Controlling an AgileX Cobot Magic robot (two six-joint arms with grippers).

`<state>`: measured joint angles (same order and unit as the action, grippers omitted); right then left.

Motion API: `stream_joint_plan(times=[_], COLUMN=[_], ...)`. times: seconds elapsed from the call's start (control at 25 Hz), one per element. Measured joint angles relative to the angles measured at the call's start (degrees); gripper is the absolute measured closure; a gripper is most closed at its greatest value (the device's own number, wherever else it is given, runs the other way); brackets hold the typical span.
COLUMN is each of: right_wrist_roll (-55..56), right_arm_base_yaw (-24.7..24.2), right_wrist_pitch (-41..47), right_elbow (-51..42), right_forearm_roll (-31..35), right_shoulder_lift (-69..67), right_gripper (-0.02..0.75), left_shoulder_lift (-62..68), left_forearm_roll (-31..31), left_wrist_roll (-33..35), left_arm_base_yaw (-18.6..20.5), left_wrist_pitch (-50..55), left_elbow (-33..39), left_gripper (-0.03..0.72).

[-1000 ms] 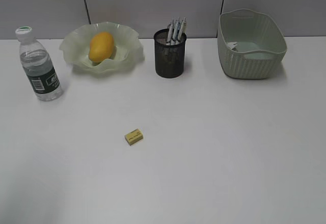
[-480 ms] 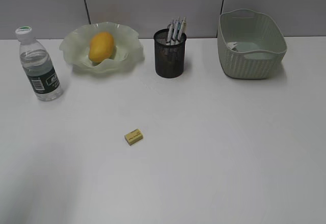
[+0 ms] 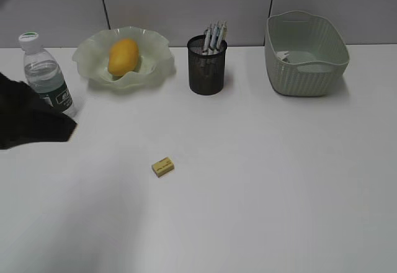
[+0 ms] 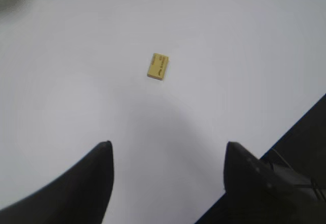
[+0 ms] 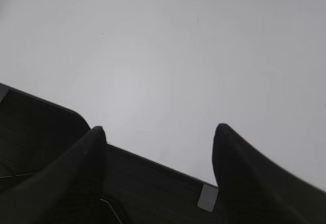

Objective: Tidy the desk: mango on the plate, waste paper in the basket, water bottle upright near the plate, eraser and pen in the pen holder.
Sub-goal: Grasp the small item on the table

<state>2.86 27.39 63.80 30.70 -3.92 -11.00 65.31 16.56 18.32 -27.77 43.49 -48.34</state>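
White tabletop [image 3: 260,180] fills the scene: the mango [image 3: 123,56] lies on the plate [image 3: 87,59] at eleven o'clock, the water bottle [image 3: 43,74] stands upright at ten, the pen holder [image 3: 206,74] with pens sits at twelve, and the basket [image 3: 307,68] at one. Both my left jaws [image 4: 168,155] and right jaws [image 5: 158,137] hang open, holding nothing, above the bare surface. From my left wrist, the eraser [image 3: 162,167] lies alone at twelve o'clock, well apart.
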Motion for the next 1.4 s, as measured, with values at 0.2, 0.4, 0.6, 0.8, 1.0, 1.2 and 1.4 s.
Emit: stream_joint_plan(times=[0.2,0.4,0.6,0.8,1.0,1.2,1.4], right_wrist_roll=[0.0,0.0,0.0,-0.05,-0.05,-0.05,-0.05], right_arm_base_yaw=[0.0,0.0,0.0,0.0,0.0,0.0,0.0], right_wrist_pitch=[0.0,0.0,0.0,0.0,0.0,0.0,-0.02], right_elbow=[0.0,0.0,0.0,0.0,0.0,0.0,0.0], right_forearm_roll=[0.0,0.0,0.0,0.0,0.0,-0.06,-0.37], right_shoulder_lift=[0.02,0.02,0.02,0.02,0.02,0.02,0.02], right_gripper=[0.225,0.226,0.226,0.226,0.226,0.226,0.226], left_shoulder_lift=[10.84,21.97,33.09,42.42,48.85,52.33,53.81], left_forearm_roll=[-2.14,-2.33,-6.37,-12.92,-14.17,-16.21,-17.33], left_wrist_roll=[-3.14,-3.79,-5.61,-7.31,-8.49,-8.88,-9.08], left_arm_base_yaw=[-6.25,-7.58,-8.27,-10.65,-11.17,-11.17,-11.17], left_wrist_pitch=[-2.57,-2.67,1.08,7.23,8.23,8.54,7.75], left_elbow=[-1.86,-9.21,-18.11,-26.84,-32.17,-33.08,-33.24], left_gripper=[0.174,0.174,0.176,0.176,0.176,0.182,0.203])
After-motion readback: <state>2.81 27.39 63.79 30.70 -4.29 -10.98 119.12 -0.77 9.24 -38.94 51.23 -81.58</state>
